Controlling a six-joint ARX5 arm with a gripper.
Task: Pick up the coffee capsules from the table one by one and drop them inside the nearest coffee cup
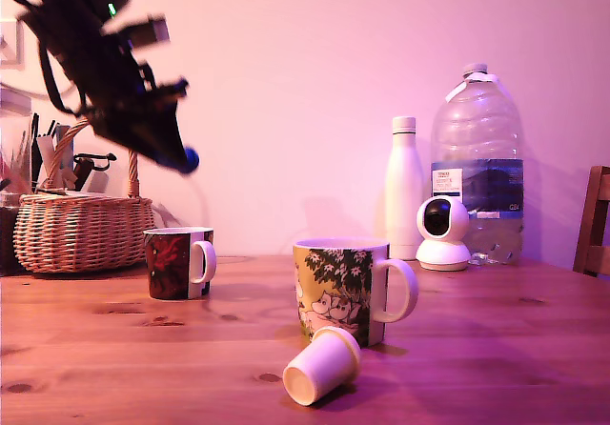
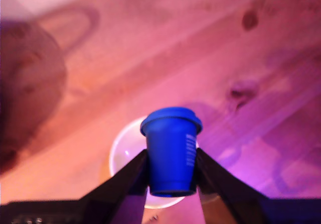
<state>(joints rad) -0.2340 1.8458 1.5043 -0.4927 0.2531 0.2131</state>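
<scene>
My gripper (image 2: 171, 171) is shut on a glossy blue coffee capsule (image 2: 171, 151), whose flanged end points away from the wrist. In the exterior view the gripper (image 1: 181, 161) hangs in the air above the small dark red coffee cup (image 1: 177, 263), with the blue capsule (image 1: 191, 160) showing at its tip. The wrist view shows the cup's white inside (image 2: 128, 148) directly beneath the held capsule. A cream-white capsule (image 1: 322, 366) lies on its side on the wooden table (image 1: 496, 349), in front of a larger cartoon-printed mug.
A larger mug (image 1: 345, 290) with a cartoon print stands mid-table. A wicker basket (image 1: 81, 227) sits at the exterior view's left. A white bottle (image 1: 403, 187), a white camera (image 1: 443, 232) and a big water jug (image 1: 477, 168) stand at the back. A chair (image 1: 593, 223) is at the right edge.
</scene>
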